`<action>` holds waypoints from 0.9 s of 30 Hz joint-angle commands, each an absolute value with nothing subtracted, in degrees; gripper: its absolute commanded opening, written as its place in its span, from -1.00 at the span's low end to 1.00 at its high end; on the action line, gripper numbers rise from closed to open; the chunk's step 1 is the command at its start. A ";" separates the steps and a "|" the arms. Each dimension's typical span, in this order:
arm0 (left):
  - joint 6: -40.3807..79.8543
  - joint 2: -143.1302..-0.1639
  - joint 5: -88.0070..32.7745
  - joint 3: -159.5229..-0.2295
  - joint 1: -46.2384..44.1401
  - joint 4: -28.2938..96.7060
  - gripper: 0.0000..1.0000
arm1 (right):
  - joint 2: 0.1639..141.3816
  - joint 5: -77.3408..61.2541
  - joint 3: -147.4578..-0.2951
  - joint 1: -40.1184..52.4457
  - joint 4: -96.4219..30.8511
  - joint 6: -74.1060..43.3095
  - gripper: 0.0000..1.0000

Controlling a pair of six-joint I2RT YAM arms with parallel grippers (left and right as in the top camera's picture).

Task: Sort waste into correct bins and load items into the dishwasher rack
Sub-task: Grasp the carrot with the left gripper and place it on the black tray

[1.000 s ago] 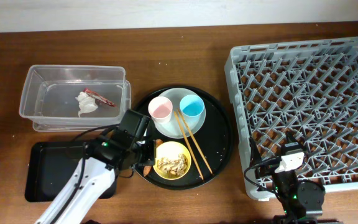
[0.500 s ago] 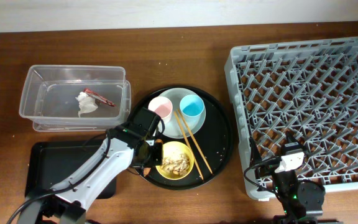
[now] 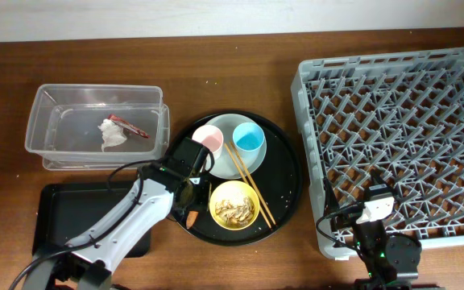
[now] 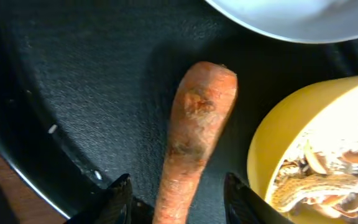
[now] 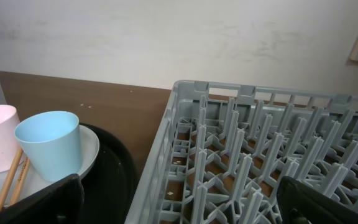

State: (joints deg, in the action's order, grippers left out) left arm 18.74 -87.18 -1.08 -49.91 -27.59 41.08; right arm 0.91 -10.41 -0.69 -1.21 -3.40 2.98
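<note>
An orange carrot piece [image 4: 197,137] lies on the round black tray [image 4: 73,81], left of the yellow bowl [image 4: 316,143] of beige scraps. My left gripper [image 4: 178,183] stands open over the carrot's near end, one finger on each side, not touching it. From overhead, the left gripper [image 3: 188,200] sits beside the carrot [image 3: 194,216] and the bowl [image 3: 234,205]. The plate [image 3: 225,166] carries a pink cup [image 3: 208,139] and a blue cup [image 3: 249,136]; chopsticks [image 3: 250,184] lie across it. My right gripper [image 5: 179,202] is open and empty at the grey rack's [image 5: 260,143] front left corner.
The clear tub [image 3: 55,109] at the back left holds a white tissue [image 3: 111,134] and a red wrapper [image 3: 131,126]. A shallow black rectangular tray [image 3: 71,217] lies in front of it, under my left arm. The rack [image 3: 393,137] fills the right side.
My left gripper has opened from shut and now straddles the carrot. The left arm came down over the round tray's left side, and the yellow bowl slid slightly right.
</note>
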 commanded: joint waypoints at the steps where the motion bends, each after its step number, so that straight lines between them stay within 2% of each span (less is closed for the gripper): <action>1: 14.61 -87.44 1.34 -49.54 -27.86 40.84 -0.06 | 0.47 -10.26 -0.32 -1.52 -3.64 2.50 0.97; 20: 14.68 -87.44 -0.16 -45.78 -31.88 39.68 -0.10 | 0.47 -10.26 -0.32 -1.52 -3.64 2.50 0.97; 21: 14.68 -87.44 -0.19 -45.39 -31.88 39.66 -0.16 | 0.47 -10.28 -0.32 -1.52 -3.64 2.50 0.97; 27: 15.35 -89.47 -0.19 -45.08 -31.83 39.00 -0.21 | 0.47 -10.26 -0.32 -1.52 -3.64 2.50 0.97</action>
